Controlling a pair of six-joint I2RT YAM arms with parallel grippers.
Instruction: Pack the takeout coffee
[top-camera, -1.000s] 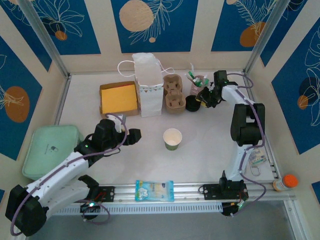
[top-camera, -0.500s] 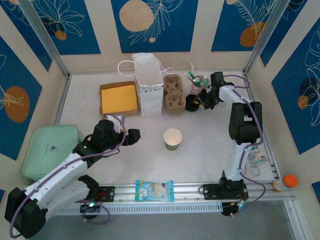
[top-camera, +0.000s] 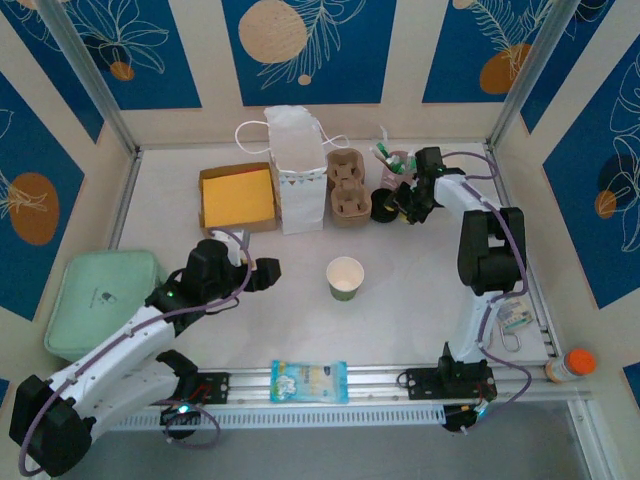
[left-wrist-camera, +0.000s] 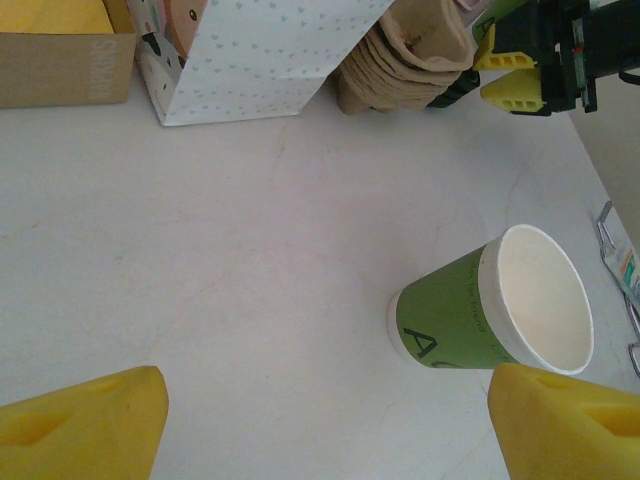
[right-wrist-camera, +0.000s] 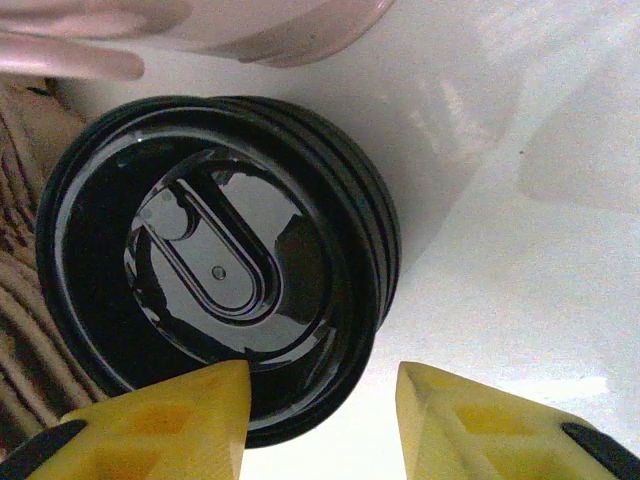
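Observation:
The takeout coffee (top-camera: 345, 278) is a paper cup with a white rim and a green band, standing upright and empty mid-table. In the left wrist view the cup (left-wrist-camera: 478, 310) stands just ahead of the right fingertip (left-wrist-camera: 560, 420). My left gripper (top-camera: 263, 272) (left-wrist-camera: 325, 425) is open, well above the table to the cup's left, with nothing between its fingers. At the back, my right gripper (top-camera: 405, 201) (right-wrist-camera: 320, 420) is open beside a stack of black round lids (top-camera: 384, 206) (right-wrist-camera: 215, 260). One fingertip (right-wrist-camera: 150, 415) overlaps the stack's rim and the other is over bare table.
A white paper bag (top-camera: 298, 170) stands at the back. To its right are a brown cup carrier (top-camera: 347, 188) and a pink cup of utensils (top-camera: 397, 163). A box with yellow contents (top-camera: 237, 198) lies left of the bag. A green container (top-camera: 100, 300) and a blue packet (top-camera: 309, 381) lie nearer.
My right gripper has edged left toward the black lids and its jaws have widened a little. The left arm and the cup have barely moved.

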